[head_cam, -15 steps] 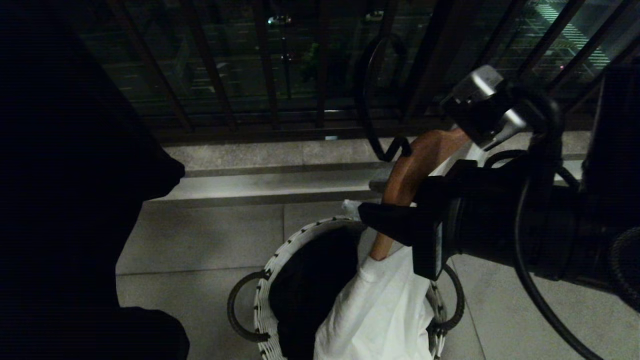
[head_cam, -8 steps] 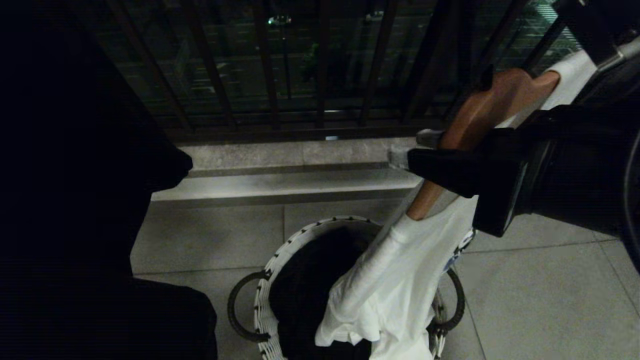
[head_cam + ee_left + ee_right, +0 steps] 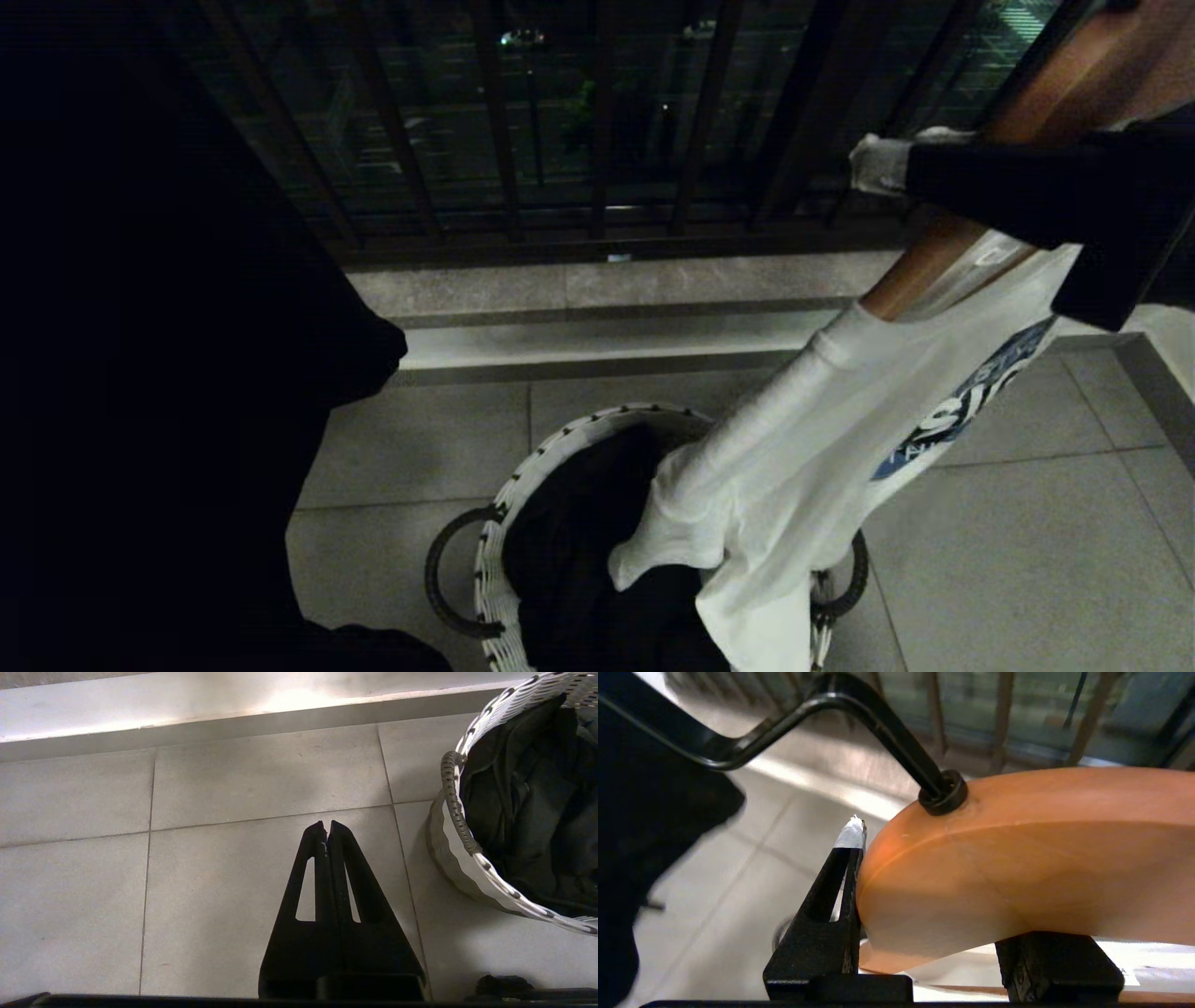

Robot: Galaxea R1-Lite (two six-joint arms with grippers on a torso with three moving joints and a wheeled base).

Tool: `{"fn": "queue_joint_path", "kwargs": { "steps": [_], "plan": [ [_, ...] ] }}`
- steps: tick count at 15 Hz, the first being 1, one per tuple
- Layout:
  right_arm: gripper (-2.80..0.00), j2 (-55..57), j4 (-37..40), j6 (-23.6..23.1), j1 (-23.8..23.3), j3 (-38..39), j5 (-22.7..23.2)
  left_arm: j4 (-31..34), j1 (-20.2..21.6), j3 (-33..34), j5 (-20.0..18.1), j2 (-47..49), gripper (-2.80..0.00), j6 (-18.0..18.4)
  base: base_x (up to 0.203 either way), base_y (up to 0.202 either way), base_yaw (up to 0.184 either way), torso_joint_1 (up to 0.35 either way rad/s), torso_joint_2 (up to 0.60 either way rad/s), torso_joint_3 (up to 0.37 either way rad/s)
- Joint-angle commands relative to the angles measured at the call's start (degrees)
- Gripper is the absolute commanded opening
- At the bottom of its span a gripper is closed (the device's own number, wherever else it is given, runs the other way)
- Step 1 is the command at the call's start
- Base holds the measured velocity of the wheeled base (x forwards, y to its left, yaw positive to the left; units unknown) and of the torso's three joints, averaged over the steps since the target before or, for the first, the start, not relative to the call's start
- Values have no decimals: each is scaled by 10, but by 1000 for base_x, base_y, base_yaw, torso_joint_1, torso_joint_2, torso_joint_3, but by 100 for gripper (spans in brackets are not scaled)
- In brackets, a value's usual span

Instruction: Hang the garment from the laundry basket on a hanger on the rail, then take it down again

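Right end effector (image 3: pixel 943 187) sits upper right in the head view, clamped across a wooden hanger (image 3: pixel 943 257), one taped fingertip (image 3: pixel 878 161) showing past the wood. White garment (image 3: pixel 822 457) with a blue print hangs off the hanger, slanting down and left; its lower end drapes over the right part of the laundry basket (image 3: pixel 509 509). Basket stands on the tiled floor (image 3: pixel 411 439), near centre, with dark clothing (image 3: pixel 579 523) inside and black loop handles on both sides. Dark railing bars (image 3: pixel 504 121) run across the far side above a stone ledge (image 3: pixel 607 285).

Left wrist view: left end effector (image 3: pixel 329 833) is fully closed, fingers pressed together, holding nothing, hovering over bare floor tile (image 3: pixel 224 877). Laundry basket (image 3: pixel 455 812) is just to its right, apart from it, dark clothing (image 3: pixel 528 802) visible inside.

Right wrist view: right end effector (image 3: pixel 952 882) grips the hanger (image 3: pixel 1017 858) at its middle, one finger (image 3: pixel 845 868) flat against the wood, the other mostly hidden behind it. Black metal hook (image 3: pixel 859 714) rises from the hanger's top. White fabric (image 3: pixel 1134 961) shows under the wood.
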Motion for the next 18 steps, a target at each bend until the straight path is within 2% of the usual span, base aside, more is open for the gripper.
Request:
{"fn": "queue_joint_path", "kwargs": {
  "steps": [1, 7, 10, 18],
  "plan": [
    [-280, -18, -1, 0, -1, -7, -3, 0, 0, 2, 0, 0, -280, 0, 0, 0, 0, 0, 0, 0],
    [-280, -44, 0, -3, -8, -36, -38, 0, 0, 2, -1, 0, -280, 0, 0, 0, 0, 0, 0, 0],
    [-280, -43, -1, -5, -40, -47, -40, 0, 0, 2, 0, 0, -280, 0, 0, 0, 0, 0, 0, 0],
    [-280, -43, -4, -27, -84, -51, -53, 0, 0, 2, 0, 0, -280, 0, 0, 0, 0, 0, 0, 0]
  ]
}}
